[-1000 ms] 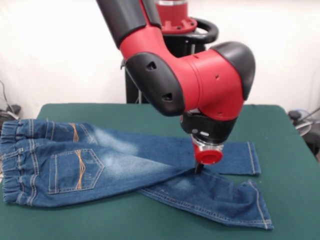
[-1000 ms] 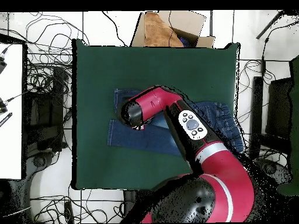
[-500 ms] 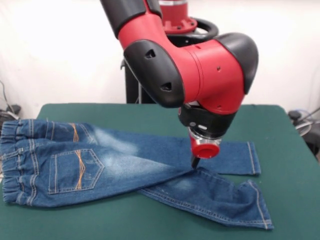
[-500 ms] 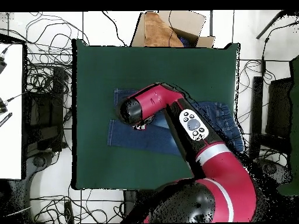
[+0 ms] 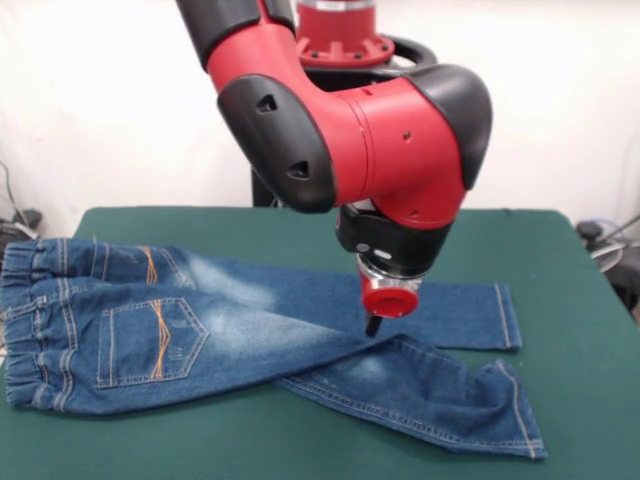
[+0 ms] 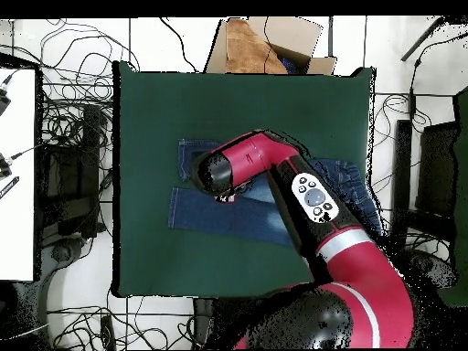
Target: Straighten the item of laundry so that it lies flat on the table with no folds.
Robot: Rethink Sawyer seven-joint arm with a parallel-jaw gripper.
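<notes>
The small blue denim jeans (image 5: pixel 200 330) lie on the dark green table (image 5: pixel 580 330). Their gathered waistband is at the left, back pockets up. The two legs run right and cross, the near leg lying over the far one. My gripper (image 5: pixel 373 325) hangs below the red wrist, right over the spot where the legs cross, at or just above the cloth. It is closed. In the overhead view the arm covers the middle of the jeans (image 6: pixel 206 212), and the gripper is hidden under the wrist.
An open cardboard box (image 6: pixel 265 46) stands just past the table's far edge (image 6: pixel 183 69) in the overhead view. Cables cover the floor around the table. A white surface (image 6: pixel 16 174) lies to the left. The pedestal (image 5: pixel 340 40) stands behind the table.
My gripper has moved slightly left in the front view, staying low over the crossed legs. The jeans lie as before.
</notes>
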